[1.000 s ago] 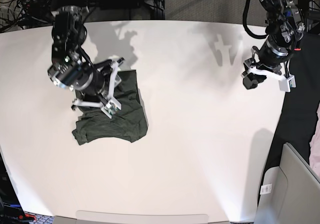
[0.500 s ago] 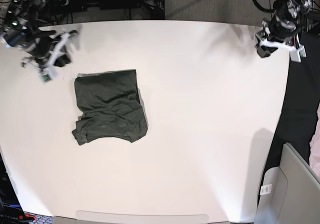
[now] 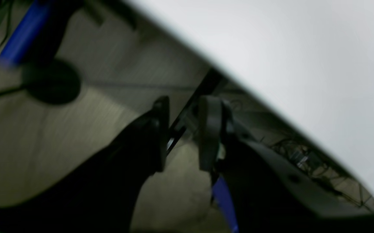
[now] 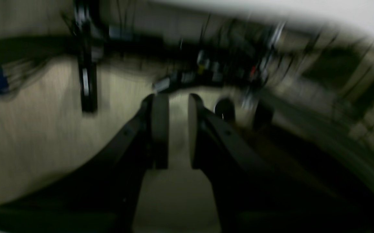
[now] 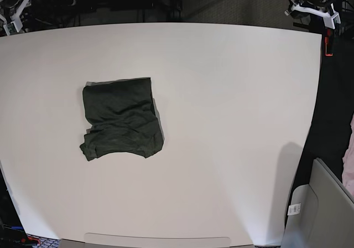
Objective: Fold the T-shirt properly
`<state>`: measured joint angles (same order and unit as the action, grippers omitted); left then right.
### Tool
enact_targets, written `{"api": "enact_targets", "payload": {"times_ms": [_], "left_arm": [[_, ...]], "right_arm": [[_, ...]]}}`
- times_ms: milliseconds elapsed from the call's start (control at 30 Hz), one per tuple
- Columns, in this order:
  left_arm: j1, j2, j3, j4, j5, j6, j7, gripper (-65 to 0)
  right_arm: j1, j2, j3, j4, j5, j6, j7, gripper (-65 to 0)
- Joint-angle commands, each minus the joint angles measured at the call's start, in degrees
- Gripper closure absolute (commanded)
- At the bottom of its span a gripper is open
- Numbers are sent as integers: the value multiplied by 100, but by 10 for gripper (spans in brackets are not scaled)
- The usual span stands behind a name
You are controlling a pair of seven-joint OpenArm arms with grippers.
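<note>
The T-shirt (image 5: pixel 120 118) sits folded into a rough rectangle on the left half of the white table (image 5: pixel 232 126), nothing touching it. Left gripper (image 3: pixel 182 134) and right gripper (image 4: pixel 174 131) are off past the far corners, jaws slightly apart and holding nothing.

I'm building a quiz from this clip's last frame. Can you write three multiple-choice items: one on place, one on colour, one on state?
1. Where does the T-shirt lie on the table?
A. left part B. right edge C. near edge

2. What colour is it?
A. pale pink B. dark olive green C. white

3. What state is it in?
A. spread flat, sleeves out B. folded into a compact bundle C. held up

Answers: 1 A, it sits left of centre in the base view; 2 B, dark green on white; 3 B, no sleeves stick out and nothing grips it.
</note>
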<state>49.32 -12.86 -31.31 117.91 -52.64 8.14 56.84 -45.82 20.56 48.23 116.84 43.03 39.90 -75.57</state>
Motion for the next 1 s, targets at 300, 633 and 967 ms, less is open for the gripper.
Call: {"api": "enact_targets", "payload": {"times_ms": [300, 633, 967], "left_arm": [[259, -54, 735, -446, -147, 8, 466, 0], [-1068, -46, 2063, -2125, 1084, 17, 510, 0], [-1816, -63, 2494, -4085, 1225, 34, -27, 0]], "right_arm": [[103, -1093, -643, -655, -2742, 10, 98, -85], [1466, -1497, -2489, -2923, -4412, 10, 950, -85], [2767, -1638, -2656, -6281, -5661, 10, 3245, -85]]}}
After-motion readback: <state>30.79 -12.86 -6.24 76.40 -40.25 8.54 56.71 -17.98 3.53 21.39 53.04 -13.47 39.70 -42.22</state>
